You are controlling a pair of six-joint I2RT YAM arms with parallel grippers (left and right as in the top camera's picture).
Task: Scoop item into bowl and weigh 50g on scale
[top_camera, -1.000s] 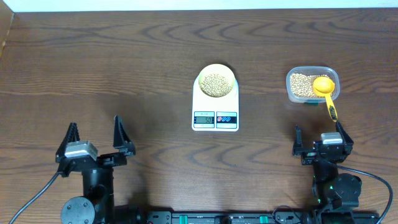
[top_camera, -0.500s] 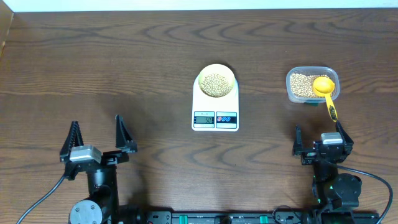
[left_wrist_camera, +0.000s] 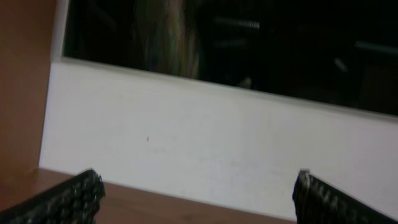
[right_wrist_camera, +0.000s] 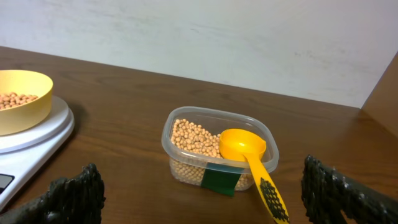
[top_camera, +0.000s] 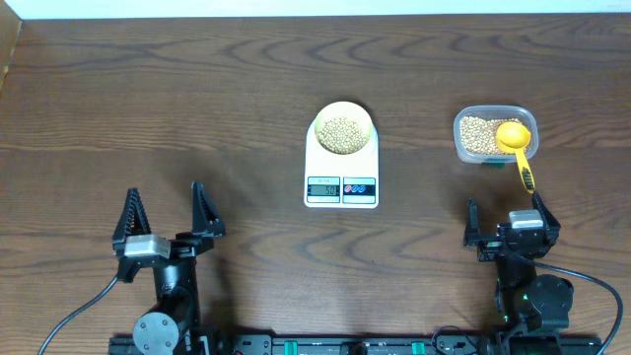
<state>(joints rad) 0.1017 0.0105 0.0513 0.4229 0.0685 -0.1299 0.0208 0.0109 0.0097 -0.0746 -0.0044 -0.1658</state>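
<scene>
A small cream bowl (top_camera: 342, 120) of beige beans (top_camera: 342, 135) sits on the rounded top end of a white kitchen scale (top_camera: 341, 170) at the middle of a wooden table (top_camera: 197, 99). A clear tub (top_camera: 473, 135) of beans, with a yellow scoop (top_camera: 514, 138) resting in it, stands well off to the right. In the last second only the left gripper (top_camera: 164, 192) has moved, drawing back and inward toward its base, which suggests the weighing is done and the arms are parking. It and the right gripper (top_camera: 504, 203) sit near the front edge, jaws spread wide and empty.
</scene>
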